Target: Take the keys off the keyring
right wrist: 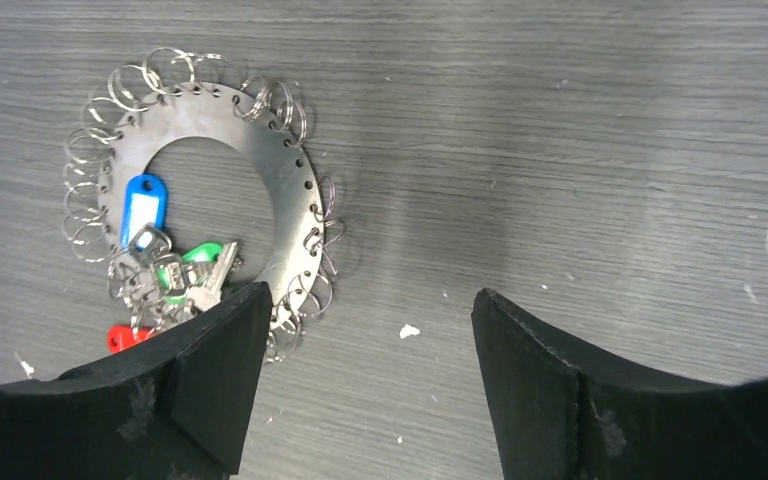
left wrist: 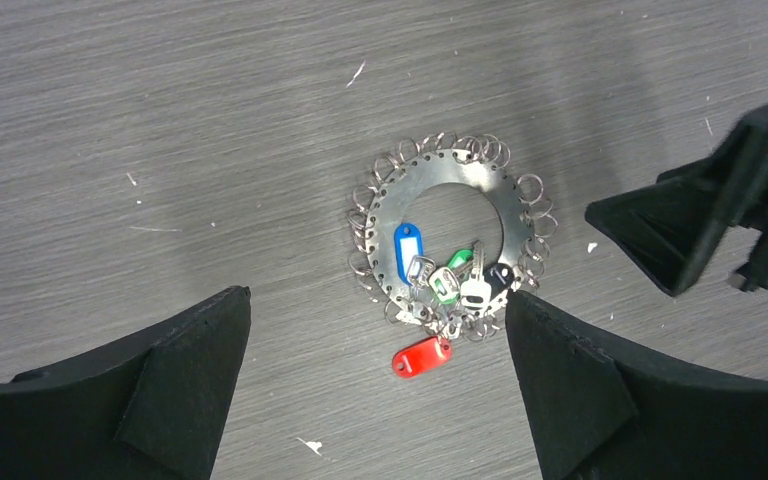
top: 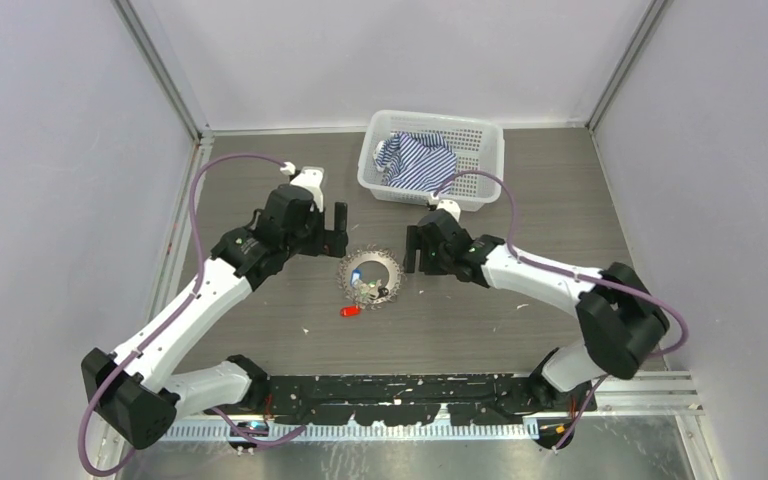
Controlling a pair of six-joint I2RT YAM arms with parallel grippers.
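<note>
The keyring lies flat on the table, a metal hoop edged with many small wire rings. The keys cluster at its near side with blue, green and black heads. A red tag hangs just outside the rim. My left gripper hovers open left of the ring, nothing between its fingers. My right gripper is open too, just right of the ring, over bare table. Its left finger hides part of the key cluster in the right wrist view.
A white plastic basket holding a striped cloth stands at the back, just behind the right gripper. Grey walls close in the table on three sides. Small white specks dot the wood-grain surface.
</note>
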